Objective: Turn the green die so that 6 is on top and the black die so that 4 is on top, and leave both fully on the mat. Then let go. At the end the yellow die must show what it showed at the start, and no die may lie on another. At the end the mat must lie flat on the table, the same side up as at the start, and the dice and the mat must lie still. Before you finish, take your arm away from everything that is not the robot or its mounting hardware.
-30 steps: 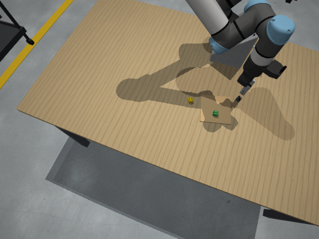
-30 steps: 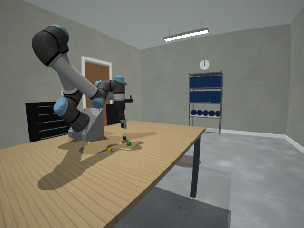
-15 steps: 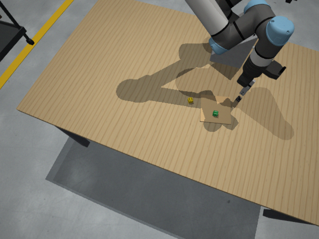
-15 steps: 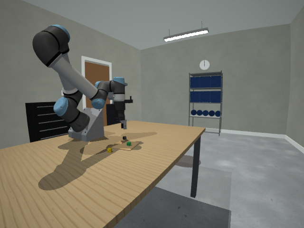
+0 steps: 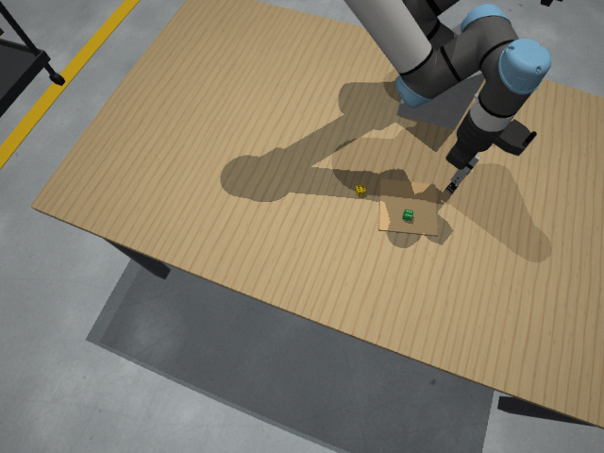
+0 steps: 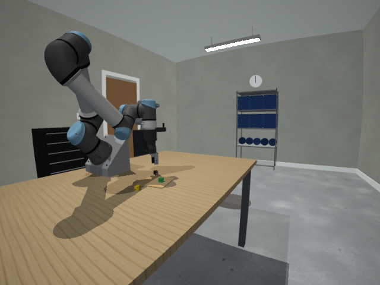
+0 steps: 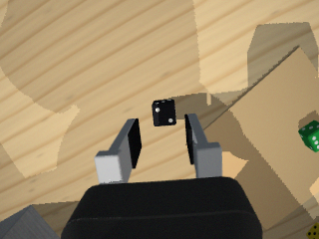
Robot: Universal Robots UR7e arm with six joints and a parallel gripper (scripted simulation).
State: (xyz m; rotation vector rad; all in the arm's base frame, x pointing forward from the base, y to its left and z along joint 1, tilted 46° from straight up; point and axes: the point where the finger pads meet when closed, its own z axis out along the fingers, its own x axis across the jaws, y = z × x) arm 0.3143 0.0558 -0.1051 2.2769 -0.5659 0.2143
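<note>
Wooden tabletop (image 5: 219, 146) (image 6: 107, 214) (image 7: 75, 60) bears the black die (image 5: 451, 186) (image 6: 155, 172) (image 7: 163, 113) below the open, empty claw (image 5: 461, 176) (image 6: 155, 162) (image 7: 162, 130).

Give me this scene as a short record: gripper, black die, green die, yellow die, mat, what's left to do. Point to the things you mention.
gripper: two-finger gripper (image 5: 451, 188) (image 6: 155, 163) (image 7: 162, 130), open, above the table, holding nothing
black die: small black cube with white pips (image 6: 155, 172) (image 7: 163, 113), on the wooden table (image 5: 205, 234) (image 6: 101, 239) (image 7: 65, 55), off the mat
green die: small green cube with white pips (image 5: 408, 214) (image 6: 160, 179) (image 7: 313, 135), on the mat
yellow die: small yellow cube with black pips (image 5: 360, 189) (image 6: 136, 187) (image 7: 313, 232), on the table, beside the mat
mat: thin tan square (image 5: 424, 220) (image 6: 157, 184) (image 7: 269, 119), on the table
left to do: black die onto the mat
</note>
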